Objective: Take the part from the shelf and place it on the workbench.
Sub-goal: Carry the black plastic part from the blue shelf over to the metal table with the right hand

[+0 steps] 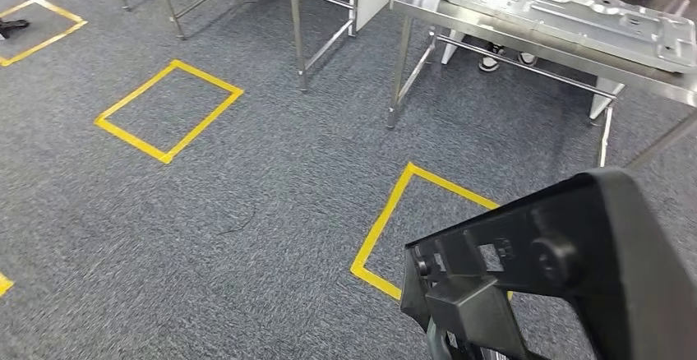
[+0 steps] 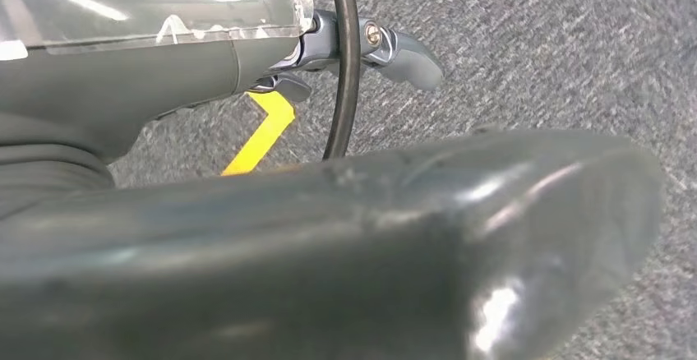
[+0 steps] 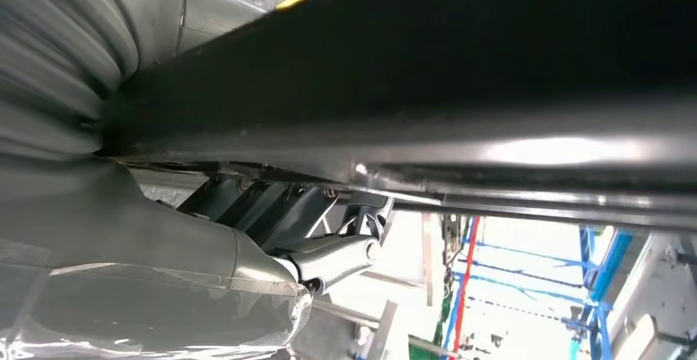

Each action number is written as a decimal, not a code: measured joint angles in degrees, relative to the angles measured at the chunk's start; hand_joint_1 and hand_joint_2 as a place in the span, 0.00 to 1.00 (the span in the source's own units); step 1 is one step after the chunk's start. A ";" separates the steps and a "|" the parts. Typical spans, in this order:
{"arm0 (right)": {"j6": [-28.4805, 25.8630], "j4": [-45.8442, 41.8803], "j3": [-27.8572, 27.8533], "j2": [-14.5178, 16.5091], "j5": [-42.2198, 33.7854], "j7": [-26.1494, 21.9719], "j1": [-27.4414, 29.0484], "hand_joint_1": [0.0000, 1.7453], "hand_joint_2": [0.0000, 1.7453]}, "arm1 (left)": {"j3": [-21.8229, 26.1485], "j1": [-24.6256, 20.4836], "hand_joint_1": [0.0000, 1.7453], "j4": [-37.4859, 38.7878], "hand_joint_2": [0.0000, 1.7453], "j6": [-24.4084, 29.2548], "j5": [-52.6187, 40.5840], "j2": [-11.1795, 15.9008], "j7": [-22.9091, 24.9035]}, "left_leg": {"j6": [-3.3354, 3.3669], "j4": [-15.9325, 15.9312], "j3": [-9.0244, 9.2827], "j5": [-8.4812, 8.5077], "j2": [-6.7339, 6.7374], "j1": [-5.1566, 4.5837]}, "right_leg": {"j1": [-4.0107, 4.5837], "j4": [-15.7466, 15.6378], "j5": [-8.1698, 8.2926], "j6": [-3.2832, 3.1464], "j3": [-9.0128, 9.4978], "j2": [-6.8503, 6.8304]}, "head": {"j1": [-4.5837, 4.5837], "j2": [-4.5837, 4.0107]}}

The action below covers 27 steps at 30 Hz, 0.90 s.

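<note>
The black plastic part (image 1: 567, 278) fills the near right corner of the head view, a large moulded panel with ribs, round bosses and a small square opening, held up above the grey carpet floor (image 1: 271, 212). Below it on the floor lies a yellow taped square (image 1: 386, 220), partly hidden by the part; another yellow taped square (image 1: 168, 111) lies to the left and farther off.

In the right wrist view the right hand (image 3: 271, 237) sits against a long dark edge of the part (image 3: 460, 72), its dark fingers (image 3: 329, 257) reaching up under that edge and the thick grey thumb beside them; it holds the part. In the left wrist view the left hand (image 2: 329, 56) is close to a smooth, glossy dark surface of the part (image 2: 411, 245), a grey fingertip (image 2: 411, 60) standing free above it with a black cable (image 2: 345, 64) looping past; whether this hand has hold of the part I cannot tell.

At the far right stands a stainless steel workbench (image 1: 427, 2), its tabletop carrying a pressed sheet-metal panel (image 1: 567, 15). A person's shoes (image 1: 491, 60) show beneath it.
</note>
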 joint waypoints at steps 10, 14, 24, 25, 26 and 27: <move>-0.01 -0.26 0.10 0.00 0.10 0.52 0.08 1.00 1.00 | 0.00 -0.07 0.00 0.01 0.00 -0.58 -0.16 -0.01 0.06 | -1.63 -0.05 1.51 -1.39 6.23 -0.54 | 0.94 -8.70 4.58 -1.51 4.65 -5.09 | -0.02 0.00; -0.03 -0.55 0.17 0.00 0.11 0.65 0.43 1.00 1.00 | 0.00 -0.36 0.00 -0.01 0.00 -0.63 -0.18 -0.01 0.05 | -2.65 0.26 2.01 -2.17 5.61 -0.30 | 0.22 -9.55 5.15 -2.48 5.14 -3.27 | -0.03 0.00; -0.48 -0.73 0.50 0.00 0.08 1.38 0.15 1.00 1.00 | 0.02 0.04 0.00 0.01 0.00 -0.58 -0.19 0.00 0.20 | -2.98 7.50 -2.58 -3.34 -0.93 -0.02 | 0.22 -9.08 4.90 -3.00 5.19 2.27 | -0.06 0.00; -0.66 -0.73 0.55 0.00 0.07 1.66 0.09 1.00 1.00 | 0.03 0.08 0.00 0.01 0.00 -0.57 -0.22 0.02 0.28 | -2.77 4.81 -1.84 -1.50 -2.19 0.06 | 0.27 -8.63 4.69 -2.75 5.06 3.73 | -0.06 0.00; -0.75 -0.73 0.61 0.00 0.07 1.75 0.03 1.00 1.00 | 0.03 0.05 0.00 0.01 0.00 -0.56 -0.26 0.03 0.34 | -2.51 2.49 -0.91 -0.82 -3.26 0.07 | 0.22 -8.34 4.59 -2.43 4.83 4.36 | -0.06 0.00; -0.81 -0.74 0.68 0.00 0.07 1.82 -0.03 1.00 1.00 | 0.04 0.05 0.00 0.01 0.00 -0.56 -0.31 0.05 0.39 | -2.22 1.38 -0.48 -0.83 -4.02 0.00 | 0.13 -8.14 4.55 -2.07 4.56 4.93 | -0.06 0.00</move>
